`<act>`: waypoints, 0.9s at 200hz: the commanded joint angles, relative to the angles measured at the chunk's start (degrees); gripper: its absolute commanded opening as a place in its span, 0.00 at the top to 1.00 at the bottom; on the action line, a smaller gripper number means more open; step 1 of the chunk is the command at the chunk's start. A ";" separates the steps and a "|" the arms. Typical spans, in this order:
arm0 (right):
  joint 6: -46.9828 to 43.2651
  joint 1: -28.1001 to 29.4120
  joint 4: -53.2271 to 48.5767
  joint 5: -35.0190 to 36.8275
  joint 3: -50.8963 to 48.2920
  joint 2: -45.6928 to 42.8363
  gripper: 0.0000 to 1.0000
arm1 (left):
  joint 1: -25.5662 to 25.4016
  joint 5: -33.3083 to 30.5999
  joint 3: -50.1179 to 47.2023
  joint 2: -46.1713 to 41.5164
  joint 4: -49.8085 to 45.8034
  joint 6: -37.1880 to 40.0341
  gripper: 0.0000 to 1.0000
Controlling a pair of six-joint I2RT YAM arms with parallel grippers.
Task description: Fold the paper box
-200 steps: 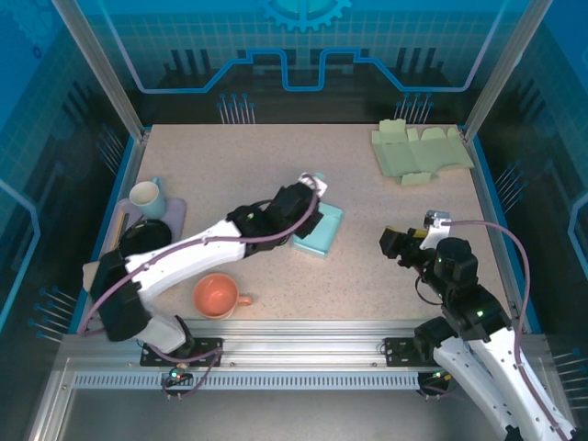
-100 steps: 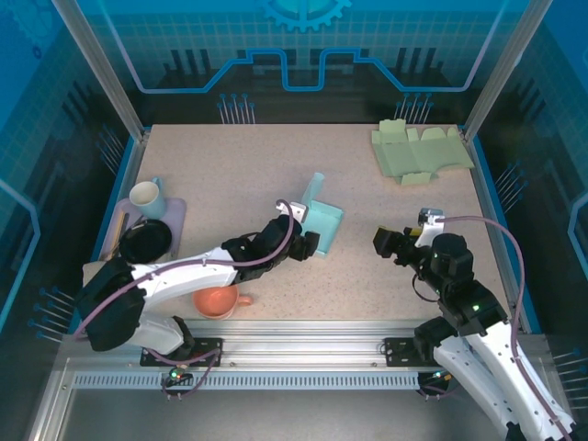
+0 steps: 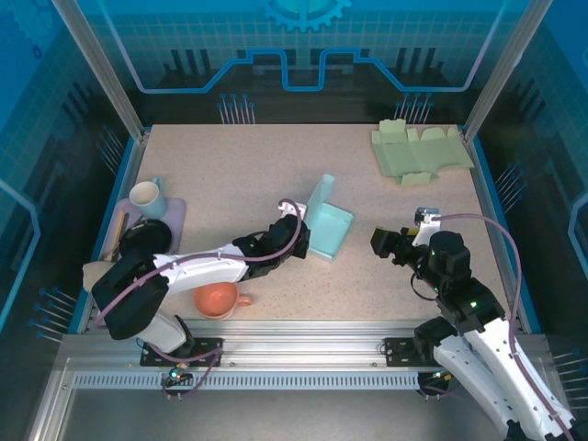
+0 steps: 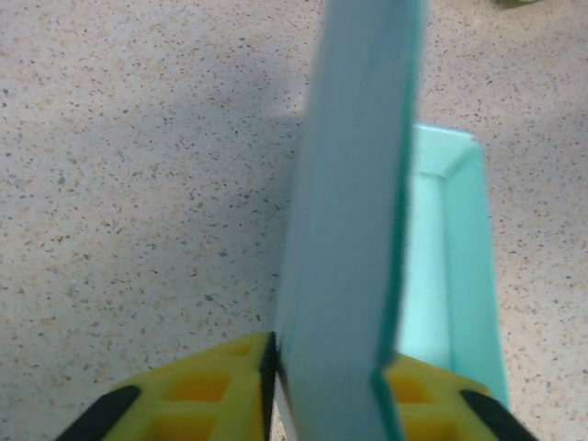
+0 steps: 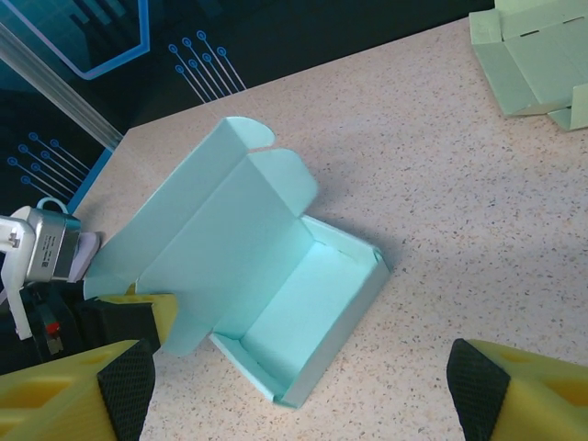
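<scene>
Right now the left end effector (image 3: 297,242) is pinching the near edge of the raised lid flap of the teal paper box (image 3: 331,230). The box is sitting around the middle of the worktop (image 3: 230,165), its tray part lying flat and the flap standing nearly upright. The right end effector (image 3: 386,243) is hovering just to the box's right, its fingers spread and holding nothing.

To my eye the whole box is being shifted by its open lid. Swinging the lid over well is going to mean pinching close to the crease and steadying the tray from the other side, so it is not sliding or tipping.

The speckled beige surface is also carrying a green blank (image 3: 421,152) lying flat at the far right corner, with an orange cup (image 3: 217,297) and a white mug (image 3: 145,195) to the left. Blue-lit panels are enclosing the cell.
</scene>
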 commanded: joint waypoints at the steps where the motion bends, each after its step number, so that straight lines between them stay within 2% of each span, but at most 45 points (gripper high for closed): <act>1: -0.43 0.93 1.88 -0.69 -0.84 -0.04 0.14 | 0.62 -0.87 1.46 0.23 -0.76 1.84 0.82; 33: -0.61 0.92 1.69 -0.41 -0.73 0.43 0.14 | 1.73 -0.52 1.59 -1.37 -1.20 6.25 0.94; 57: -0.69 1.01 1.90 0.28 -0.96 0.58 0.14 | 3.69 3.28 2.37 -1.81 -0.84 12.49 1.00; 83: -1.00 1.01 1.58 0.53 -0.52 2.38 0.14 | 5.37 10.87 3.24 -1.18 0.61 21.53 1.00; 113: -1.88 1.06 0.36 1.55 0.56 5.54 0.14 | 5.91 22.77 3.90 -2.70 -1.19 30.56 0.98; 146: -1.84 0.64 0.50 6.00 0.75 9.20 0.14 | 6.29 23.71 3.46 -4.95 -1.93 35.89 0.97; 180: -0.91 -3.54 2.09 5.34 1.42 15.57 0.14 | 6.93 25.26 1.62 -5.83 -0.90 40.73 0.98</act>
